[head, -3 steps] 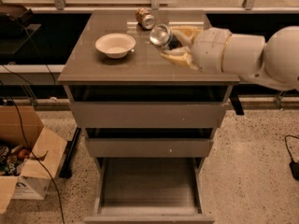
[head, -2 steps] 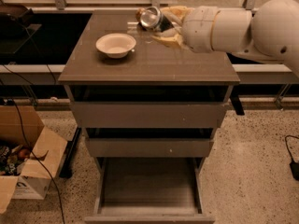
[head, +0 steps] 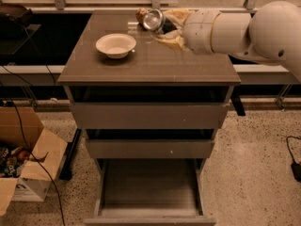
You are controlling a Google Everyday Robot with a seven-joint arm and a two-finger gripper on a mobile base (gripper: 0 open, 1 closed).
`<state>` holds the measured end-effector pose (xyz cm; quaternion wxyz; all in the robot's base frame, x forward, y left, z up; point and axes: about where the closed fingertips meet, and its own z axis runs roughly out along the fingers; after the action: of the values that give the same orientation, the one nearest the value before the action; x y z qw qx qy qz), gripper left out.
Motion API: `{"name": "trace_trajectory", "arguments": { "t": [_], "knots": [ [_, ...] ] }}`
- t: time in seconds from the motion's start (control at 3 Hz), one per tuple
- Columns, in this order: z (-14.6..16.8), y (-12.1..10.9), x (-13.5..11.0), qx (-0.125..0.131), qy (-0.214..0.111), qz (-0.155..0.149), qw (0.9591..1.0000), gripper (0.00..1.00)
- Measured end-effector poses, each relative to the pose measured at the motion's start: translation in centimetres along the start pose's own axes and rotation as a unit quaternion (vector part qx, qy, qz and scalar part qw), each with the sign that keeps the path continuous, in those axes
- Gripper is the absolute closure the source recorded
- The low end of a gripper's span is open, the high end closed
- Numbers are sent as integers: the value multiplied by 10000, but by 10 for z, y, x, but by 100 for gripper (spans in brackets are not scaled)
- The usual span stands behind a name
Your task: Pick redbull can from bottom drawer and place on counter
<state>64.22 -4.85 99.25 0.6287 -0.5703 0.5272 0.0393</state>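
Note:
My gripper (head: 163, 27) reaches in from the right over the back of the counter (head: 188, 65). It is shut on the redbull can (head: 153, 20), which is tilted so its shiny silver top faces the camera. The can is at the counter's far edge; I cannot tell whether it touches the surface. A stouter orange-tan can (head: 141, 15) lies just behind and left of it. The bottom drawer (head: 149, 192) is pulled open below and its tray looks empty. The two upper drawers are slightly ajar.
A cream bowl (head: 115, 44) sits on the counter's back left. An open cardboard box (head: 28, 168) with clutter stands on the floor at left, with cables beside it. A black plug (head: 296, 171) lies on the floor at right.
My gripper has carried the redbull can from the counter's right-middle toward the back, ending close to the orange-tan can. The bowl and the drawers have not moved.

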Motion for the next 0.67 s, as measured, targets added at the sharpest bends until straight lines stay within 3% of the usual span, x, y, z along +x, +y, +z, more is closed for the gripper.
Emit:
{"name": "trace_trajectory", "arguments": {
  "t": [0.33,0.67],
  "knots": [
    [8,0,30,10,518,11,9987,100],
    [15,5,72,-83,1070,104,9942,100]
  ]
}}
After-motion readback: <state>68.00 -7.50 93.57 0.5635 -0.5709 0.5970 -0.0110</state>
